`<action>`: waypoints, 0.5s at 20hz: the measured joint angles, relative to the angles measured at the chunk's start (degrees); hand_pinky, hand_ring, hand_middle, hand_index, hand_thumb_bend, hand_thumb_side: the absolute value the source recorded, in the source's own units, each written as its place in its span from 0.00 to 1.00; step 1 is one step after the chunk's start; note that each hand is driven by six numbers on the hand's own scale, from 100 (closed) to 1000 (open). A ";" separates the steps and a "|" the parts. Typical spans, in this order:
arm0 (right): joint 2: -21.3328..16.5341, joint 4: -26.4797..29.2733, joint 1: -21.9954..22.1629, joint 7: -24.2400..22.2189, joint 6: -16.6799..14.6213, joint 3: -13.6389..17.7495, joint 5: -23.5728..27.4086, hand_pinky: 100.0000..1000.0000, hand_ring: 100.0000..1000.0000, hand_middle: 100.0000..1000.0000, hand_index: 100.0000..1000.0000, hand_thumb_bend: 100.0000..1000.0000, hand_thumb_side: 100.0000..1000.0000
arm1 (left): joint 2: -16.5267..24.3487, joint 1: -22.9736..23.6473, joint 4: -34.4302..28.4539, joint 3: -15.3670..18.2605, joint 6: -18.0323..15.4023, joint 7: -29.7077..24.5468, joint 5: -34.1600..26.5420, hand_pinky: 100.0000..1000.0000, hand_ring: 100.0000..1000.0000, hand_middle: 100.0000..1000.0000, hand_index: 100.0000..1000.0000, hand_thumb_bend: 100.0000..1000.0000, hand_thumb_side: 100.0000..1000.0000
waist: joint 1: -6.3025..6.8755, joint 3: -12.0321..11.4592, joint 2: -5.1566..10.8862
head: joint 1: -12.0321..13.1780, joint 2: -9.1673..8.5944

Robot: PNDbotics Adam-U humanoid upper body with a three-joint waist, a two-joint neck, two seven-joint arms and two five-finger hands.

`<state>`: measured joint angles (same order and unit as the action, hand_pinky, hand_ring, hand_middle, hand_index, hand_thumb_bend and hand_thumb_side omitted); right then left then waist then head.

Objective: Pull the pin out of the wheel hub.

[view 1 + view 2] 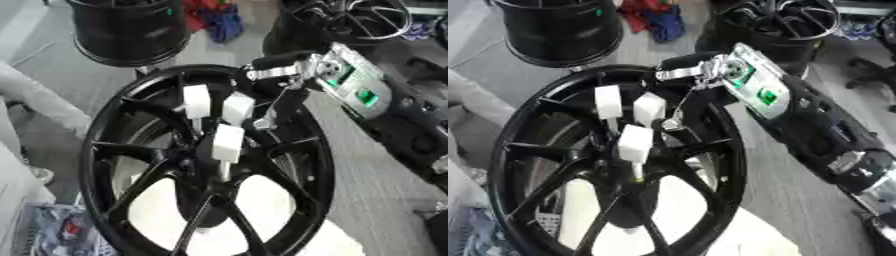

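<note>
Grey workshop floor is filling the background, and right at the near edge a pale patch is showing through the spokes of the big black wheel hub [206,165], which is standing tilted in the middle of both views. At the lower left, just beside the rim, some printed clutter [61,230] is lying, too muddled to name.

Moving up to the hub centre: three white blocks are sitting clustered there, each on a thin stem running toward the middle. The nearest pin [228,144] is pointing down into the hub; the left pin [196,102] and the upper right pin [237,108] are just behind it. All three look seated, so as far as I can judge nothing is out yet, and the whole pull is still to do.

Just beyond, the right robot hand [278,75] is coming in from the upper right on its black and silver arm, green-lit panels glowing on the wrist. One slim finger [674,117] is reaching down beside the upper right pin, close to it, but whether it is touching or pinching I cannot tell. The left robot hand is not showing anywhere.

Farther back, a second black wheel [129,31] is standing at the top left, another wheel [785,22] at the top right, and red and blue cloth [214,17] is bunching between them.
</note>
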<state>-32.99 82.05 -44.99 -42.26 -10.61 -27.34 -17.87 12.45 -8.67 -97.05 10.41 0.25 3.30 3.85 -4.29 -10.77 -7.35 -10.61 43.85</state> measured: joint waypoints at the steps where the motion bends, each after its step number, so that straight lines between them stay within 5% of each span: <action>1: 0.03 -0.12 0.02 -0.02 -0.06 -0.07 -0.26 0.72 0.73 0.75 0.82 0.17 0.20 | 0.00 0.00 0.00 0.00 0.00 0.00 0.00 0.53 0.62 0.64 0.71 0.34 0.19 | 0.00 -0.02 0.00 | 0.00 0.00; 10: 0.50 -0.26 0.13 0.23 -0.74 -0.24 -0.92 0.63 0.63 0.69 0.77 0.16 0.19 | 0.00 0.00 0.00 0.00 -0.05 -0.05 0.00 0.53 0.62 0.64 0.71 0.34 0.19 | 0.00 -0.16 -0.01 | -0.06 0.00</action>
<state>-32.49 81.79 -44.86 -42.02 -11.35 -27.58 -18.79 12.45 -8.67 -97.05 10.41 0.20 3.25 3.85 -4.29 -10.92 -7.36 -10.68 43.85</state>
